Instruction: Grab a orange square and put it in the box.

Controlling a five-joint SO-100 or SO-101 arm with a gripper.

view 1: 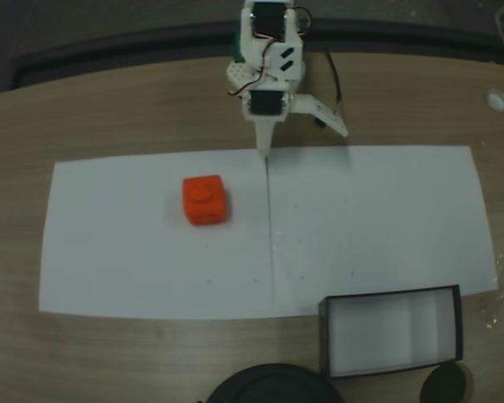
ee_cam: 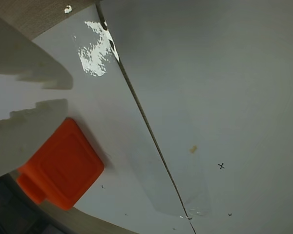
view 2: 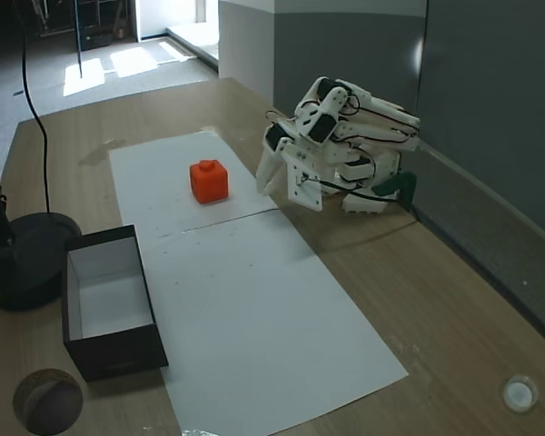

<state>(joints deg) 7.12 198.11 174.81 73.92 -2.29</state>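
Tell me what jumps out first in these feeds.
The orange square stands out, sitting alone on the left sheet of white paper in a fixed view. The box, dark-walled and white inside, sits empty at the table's near edge. The pincer is folded at the arm's base, open, holding nothing.

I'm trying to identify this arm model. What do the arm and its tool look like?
The arm is built from white plastic segments with black servo blocks and thin dark cables, on a green base clamp. Its tool has pale, pointed white fingers.
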